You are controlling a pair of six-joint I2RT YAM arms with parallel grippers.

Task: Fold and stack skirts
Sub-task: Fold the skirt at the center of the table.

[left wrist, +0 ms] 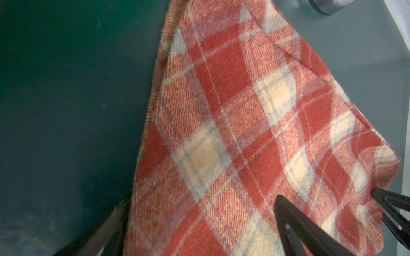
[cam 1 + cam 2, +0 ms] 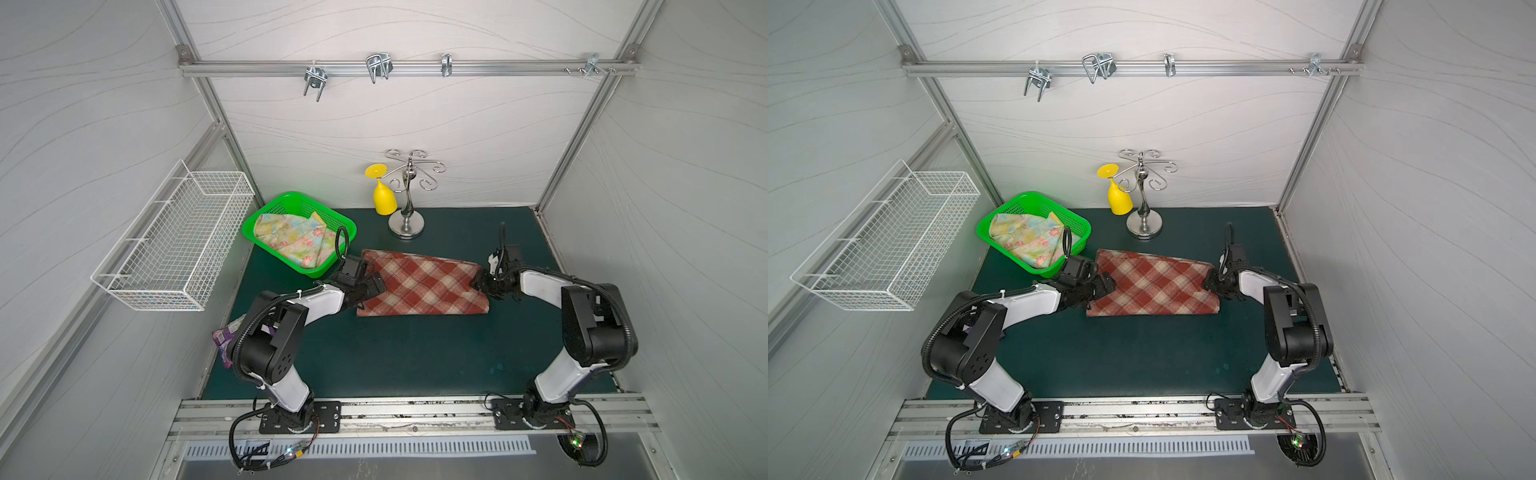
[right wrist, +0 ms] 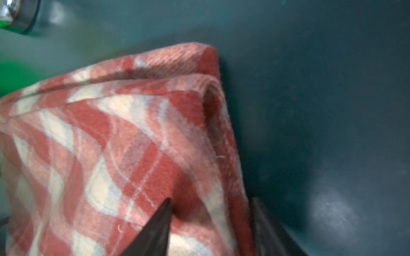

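Blur leaves unclear whether the right fingers [image 3: 155, 232], astride an edge of the plaid skirt [image 2: 419, 286] on the desk [image 2: 395, 357], pinch it. Released, the left fingers [image 1: 282, 208] stand over its other end. Only top views show the floral skirt [image 2: 291, 243], in a basket [image 2: 274, 204] beyond them.

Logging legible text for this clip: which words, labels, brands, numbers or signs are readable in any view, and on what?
No text is readable in any view.
Purple snack wrapper: print too small and blurred, and partly hidden.
Plaid skirt, floral skirt, green basket: no lettering visible.
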